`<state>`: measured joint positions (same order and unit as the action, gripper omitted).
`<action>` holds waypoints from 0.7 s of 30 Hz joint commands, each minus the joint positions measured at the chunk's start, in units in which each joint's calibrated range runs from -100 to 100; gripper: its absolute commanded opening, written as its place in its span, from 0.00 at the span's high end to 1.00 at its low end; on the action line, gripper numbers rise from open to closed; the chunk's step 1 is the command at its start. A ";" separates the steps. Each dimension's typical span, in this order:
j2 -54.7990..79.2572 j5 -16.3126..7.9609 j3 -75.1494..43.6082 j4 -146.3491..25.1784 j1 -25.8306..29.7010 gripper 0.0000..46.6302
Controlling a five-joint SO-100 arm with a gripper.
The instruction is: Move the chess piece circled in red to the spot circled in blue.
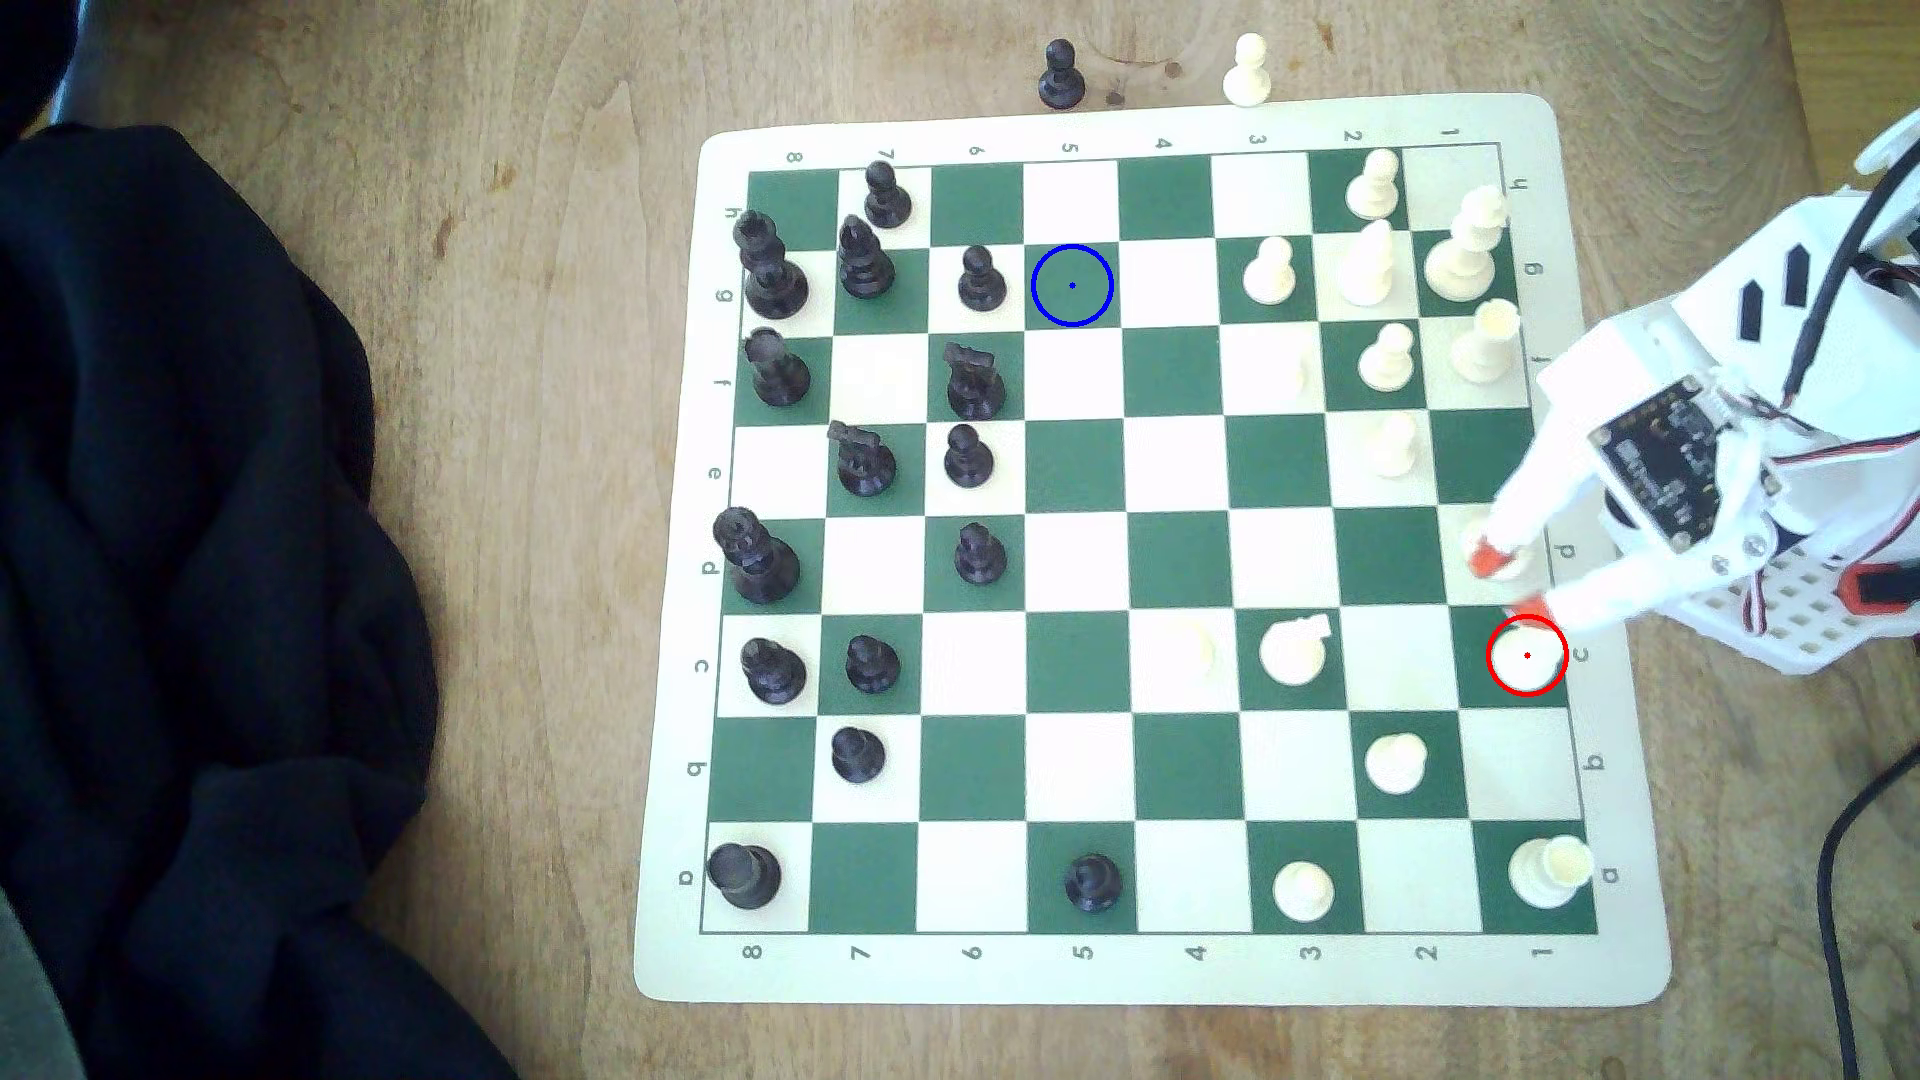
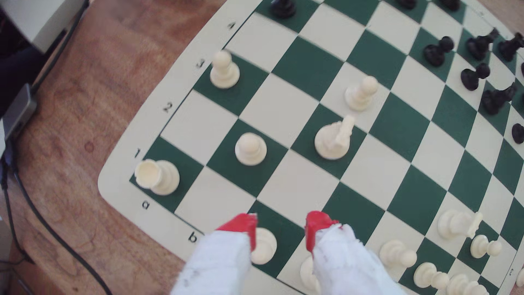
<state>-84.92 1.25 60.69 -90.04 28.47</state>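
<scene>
The chess piece circled in red [image 1: 1526, 655] is a small cream disc on a dark green square at the board's edge on the exterior view's right. In the wrist view this cream piece [image 2: 266, 246] sits low between the two red-tipped fingers, partly behind one fingertip [image 2: 244, 227]. My gripper [image 1: 1507, 584] hovers just above and beside it, open, with nothing held; the wrist view shows the gripper [image 2: 281, 229] with its tips slightly apart. The spot circled in blue [image 1: 1072, 285] is an unoccupied dark green square far across the board, next to a black pawn [image 1: 980, 278].
A cream knight [image 1: 1294, 652], pawn [image 1: 1395, 763] and rook [image 1: 1548, 870] stand near the ringed piece. Another cream piece [image 2: 307, 272] hides behind the other finger. Black pieces crowd the exterior view's left side. Dark cloth [image 1: 187, 582] lies beside the board, and a cable [image 1: 1844, 862] runs at the right.
</scene>
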 commanded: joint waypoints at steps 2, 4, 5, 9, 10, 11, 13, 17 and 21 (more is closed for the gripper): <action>4.44 -0.24 -5.11 -4.39 4.03 0.68; 5.21 -0.73 -5.11 -4.39 4.89 0.67; 5.97 -0.98 -4.93 -4.31 5.44 0.67; 8.60 -1.22 -2.12 -2.75 5.99 0.68; 9.03 -1.17 -0.40 -1.77 6.07 0.68; 8.86 -1.17 0.42 -1.36 6.14 0.68; 8.94 -1.03 1.42 -0.95 5.75 0.68; 8.94 -0.78 3.32 -0.54 4.74 0.71; 6.99 -1.12 6.58 0.44 4.97 0.73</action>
<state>-76.79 0.32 66.02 -91.00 33.33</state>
